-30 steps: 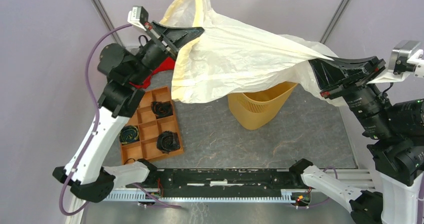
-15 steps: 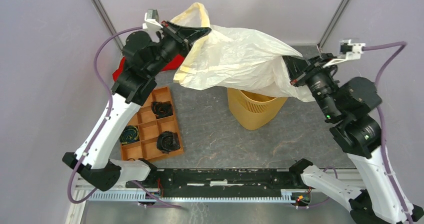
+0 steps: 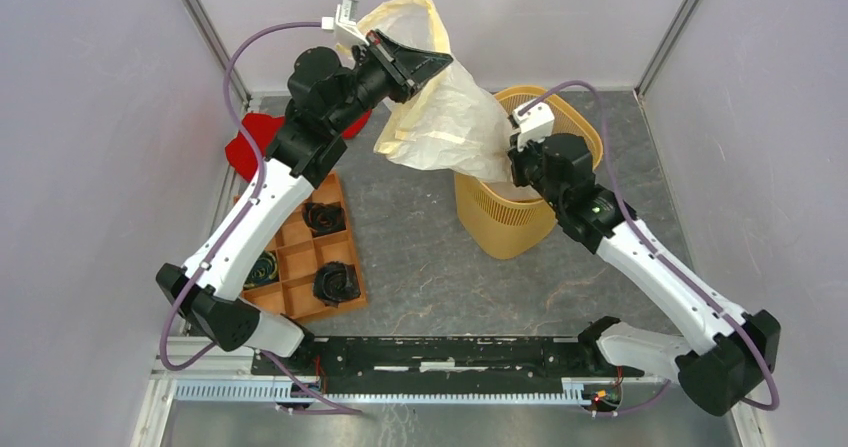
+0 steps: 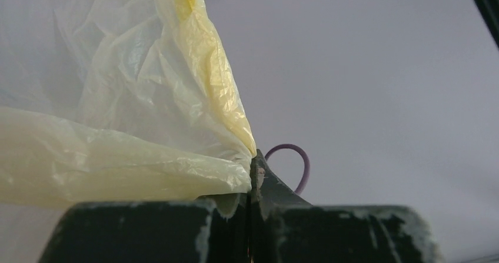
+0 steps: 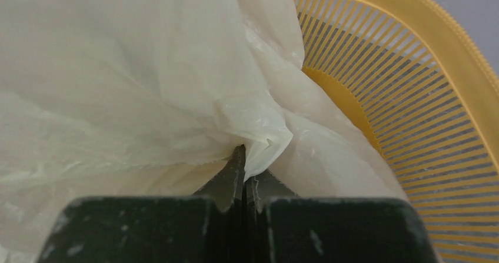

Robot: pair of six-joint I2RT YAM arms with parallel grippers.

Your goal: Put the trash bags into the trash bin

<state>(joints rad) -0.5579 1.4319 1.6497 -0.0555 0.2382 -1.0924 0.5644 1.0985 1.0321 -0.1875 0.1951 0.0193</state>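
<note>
The cream-white trash bag point(image 3: 440, 117) hangs between my two grippers above the orange-yellow mesh trash bin point(image 3: 575, 117). My left gripper point(image 3: 440, 64) is shut on the bag's yellowish edge point(image 4: 223, 104), held high at the back. My right gripper point(image 3: 512, 172) is shut on the bag's other end point(image 5: 259, 136), low at the bin's rim, with the bag's lower part inside the bin point(image 5: 412, 98). The bin stands upright on the table.
A flat orange compartment tray point(image 3: 300, 257) with black items lies at the left. A red cloth point(image 3: 250, 147) lies behind it, partly under my left arm. Grey walls and frame posts close in the back.
My right gripper has swung left and down from high at the right to the bin's rim, carrying its end of the bag in. The bag has bunched up. My left gripper moved right.
</note>
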